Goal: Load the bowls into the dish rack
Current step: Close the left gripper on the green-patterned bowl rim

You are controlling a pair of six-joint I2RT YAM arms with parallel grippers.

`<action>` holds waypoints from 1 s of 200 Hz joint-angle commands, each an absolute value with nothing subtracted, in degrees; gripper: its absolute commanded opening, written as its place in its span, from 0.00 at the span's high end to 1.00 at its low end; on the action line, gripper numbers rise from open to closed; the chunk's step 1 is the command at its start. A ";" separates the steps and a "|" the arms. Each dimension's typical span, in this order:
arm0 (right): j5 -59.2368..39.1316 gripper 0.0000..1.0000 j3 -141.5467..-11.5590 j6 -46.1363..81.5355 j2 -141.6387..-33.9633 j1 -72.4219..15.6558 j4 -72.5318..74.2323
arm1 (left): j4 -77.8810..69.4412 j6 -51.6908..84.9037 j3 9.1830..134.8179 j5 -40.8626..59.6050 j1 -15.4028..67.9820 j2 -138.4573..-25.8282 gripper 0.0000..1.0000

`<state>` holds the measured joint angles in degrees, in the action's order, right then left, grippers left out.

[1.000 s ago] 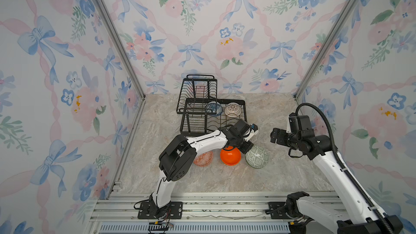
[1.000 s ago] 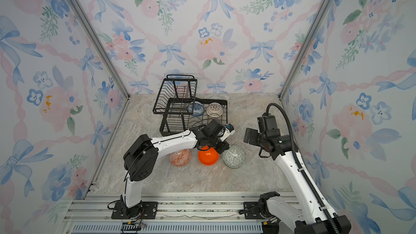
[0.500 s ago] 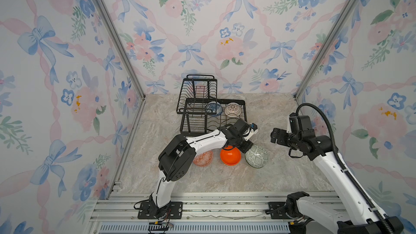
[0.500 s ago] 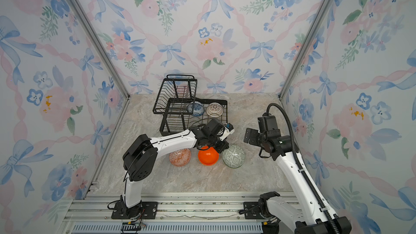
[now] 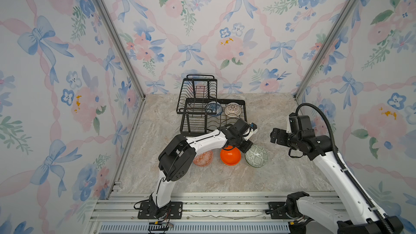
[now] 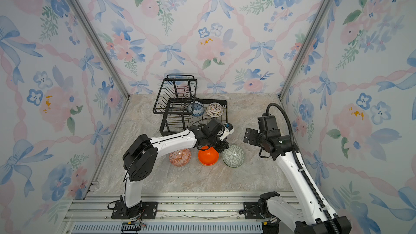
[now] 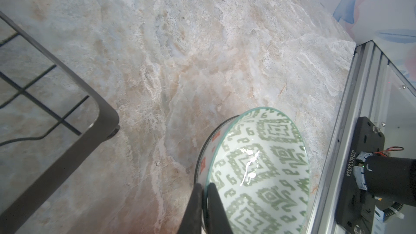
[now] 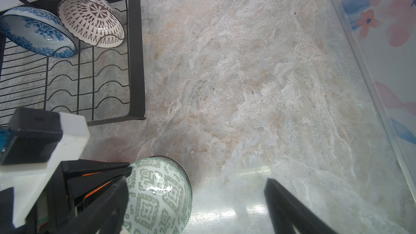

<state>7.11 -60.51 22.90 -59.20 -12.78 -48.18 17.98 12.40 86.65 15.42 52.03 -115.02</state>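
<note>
The grey-green patterned bowl [image 5: 256,156] [image 7: 258,167] [image 8: 157,196] stands tilted on the marble table. My left gripper [image 5: 246,146] [image 7: 203,190] is shut on its near rim, one finger inside and one outside. A plain orange bowl [image 5: 230,156] and an orange-white geometric bowl [image 5: 203,158] sit beside it, partly under the left arm. The black dish rack [image 5: 244,113] [image 8: 135,64] holds a blue-white floral bowl [image 5: 213,108] [image 8: 36,32] and a white-brown lattice bowl [image 5: 233,109] [image 8: 90,19] in its lower tray. My right gripper [image 5: 275,135] [image 8: 198,203] hangs open to the right of the grey-green bowl, holding nothing.
The rack's near corner [image 7: 101,118] lies close to the left gripper. Wallpapered walls enclose the table on three sides. An aluminium rail [image 5: 202,205] runs along the front edge with both arm bases. Bare marble [image 5: 281,176] lies right of the bowls.
</note>
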 commanded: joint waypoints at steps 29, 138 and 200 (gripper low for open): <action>6.43 0.03 -60.36 22.13 -59.33 -12.22 -47.81 | 18.24 13.10 86.07 13.71 51.50 -114.92 0.81; 6.44 0.03 -59.91 22.30 -58.88 -12.21 -47.81 | 20.88 13.37 87.04 12.54 52.30 -117.10 0.75; 6.48 0.03 -59.77 22.32 -58.77 -12.15 -47.81 | 21.27 13.27 87.37 12.24 52.66 -117.24 0.79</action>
<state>7.01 -60.51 22.90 -59.27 -12.78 -48.16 19.77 12.86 86.67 13.10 52.53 -116.11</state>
